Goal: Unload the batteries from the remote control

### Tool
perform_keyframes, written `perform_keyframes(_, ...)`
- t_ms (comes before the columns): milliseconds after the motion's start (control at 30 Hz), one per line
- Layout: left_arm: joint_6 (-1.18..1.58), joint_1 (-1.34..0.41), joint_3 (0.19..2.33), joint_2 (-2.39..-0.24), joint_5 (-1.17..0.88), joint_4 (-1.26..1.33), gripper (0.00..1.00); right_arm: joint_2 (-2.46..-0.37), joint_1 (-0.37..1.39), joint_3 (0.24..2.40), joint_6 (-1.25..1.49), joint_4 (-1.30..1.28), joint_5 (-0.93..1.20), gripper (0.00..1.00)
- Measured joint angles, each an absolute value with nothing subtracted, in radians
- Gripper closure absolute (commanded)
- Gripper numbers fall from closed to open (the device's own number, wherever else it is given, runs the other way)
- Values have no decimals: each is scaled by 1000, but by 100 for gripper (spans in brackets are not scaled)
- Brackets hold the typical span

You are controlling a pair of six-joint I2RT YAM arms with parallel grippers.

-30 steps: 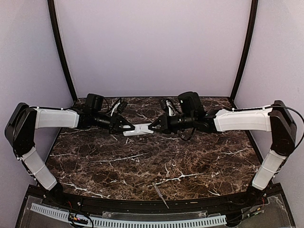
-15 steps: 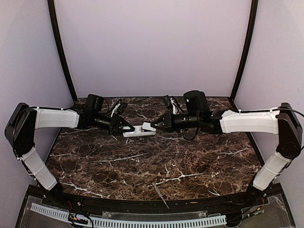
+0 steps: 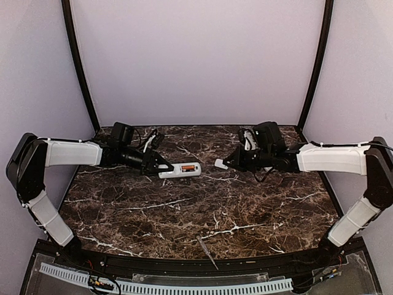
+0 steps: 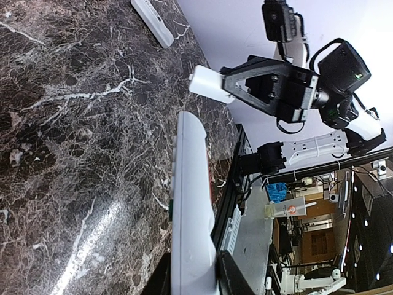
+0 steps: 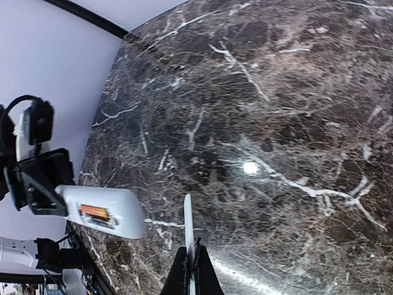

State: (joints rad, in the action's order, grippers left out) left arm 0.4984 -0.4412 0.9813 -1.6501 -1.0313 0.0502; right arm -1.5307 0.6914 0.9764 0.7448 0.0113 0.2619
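Veined dark marble table; left hand grips white remote, right hand pinches thin flat cover.

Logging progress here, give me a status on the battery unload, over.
Left gripper clamped on remote. Right gripper shut on battery cover, clear of remote. Batteries exposed, not yet out. Nothing blocking them.

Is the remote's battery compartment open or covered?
Open: an orange battery shows in the remote in the left gripper; the right gripper holds the white cover apart from it.

Even bright overhead light; glare spots on glossy marble tabletop; wrist views edge-warped.
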Motion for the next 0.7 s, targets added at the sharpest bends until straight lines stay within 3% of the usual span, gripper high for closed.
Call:
perform_keyframes(200, 478, -441, 981, -1650, -1014, 30, 100, -1627, 653, 950, 756, -2, 231, 96)
perform_keyframes(333, 470, -441, 983, -1650, -1006, 11, 100, -1699, 635, 944, 765, 0, 242, 81)
perform_keyframes(500, 461, -441, 983, -1650, -1001, -9, 100, -1739, 593, 936, 772, -2, 253, 56)
perform_keyframes(700, 453, -441, 993, -1656, -994, -29, 100, -1743, 579, 937, 754, -36, 229, 36)
